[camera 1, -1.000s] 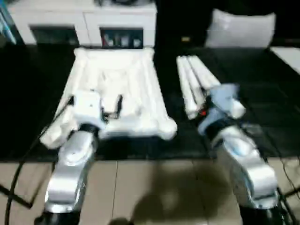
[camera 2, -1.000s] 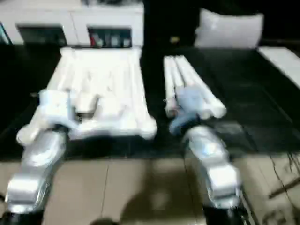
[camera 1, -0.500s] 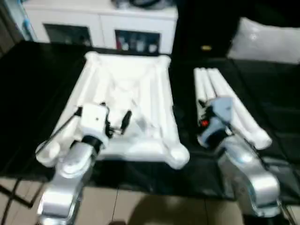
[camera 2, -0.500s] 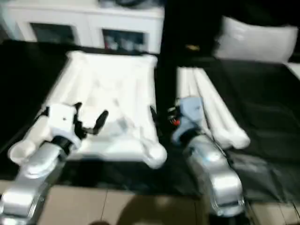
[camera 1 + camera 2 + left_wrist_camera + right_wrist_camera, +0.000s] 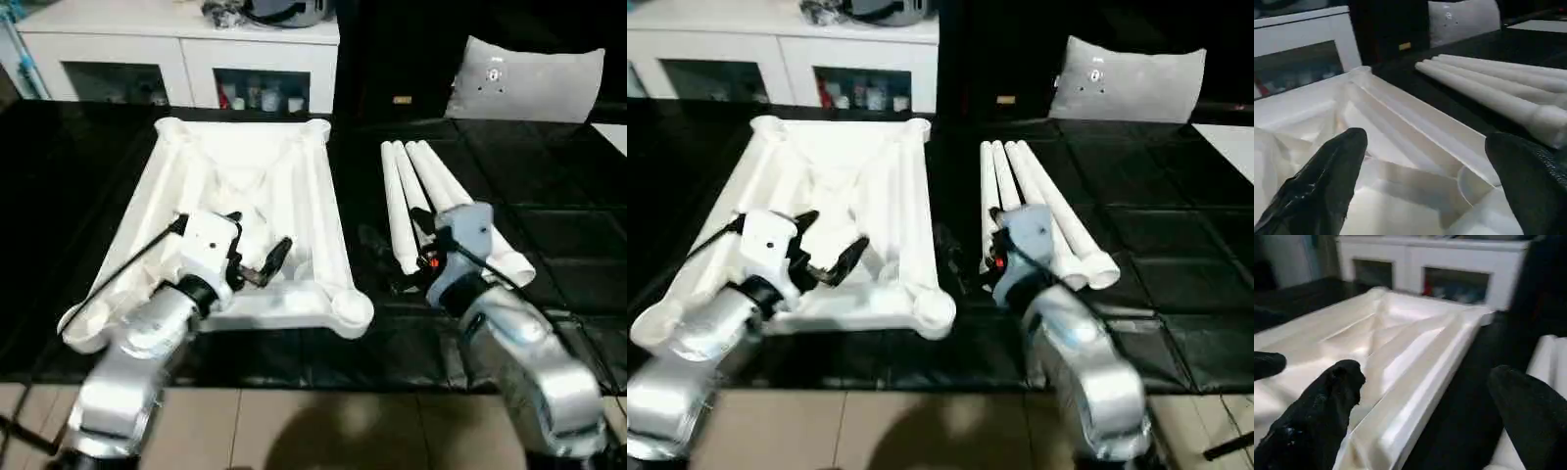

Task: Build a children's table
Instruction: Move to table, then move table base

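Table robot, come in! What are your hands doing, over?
Left gripper open above the upturned table top. Right gripper open, empty, beside the legs. Legs loose on the mat. Nothing in the way.

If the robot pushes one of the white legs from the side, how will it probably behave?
The legs are round, so one would probably roll on the flat black mat. They taper, so it may roll in a curve rather than straight. They look smooth, like stiff plastic, so a leg may slip in the right gripper, but it should not bend.
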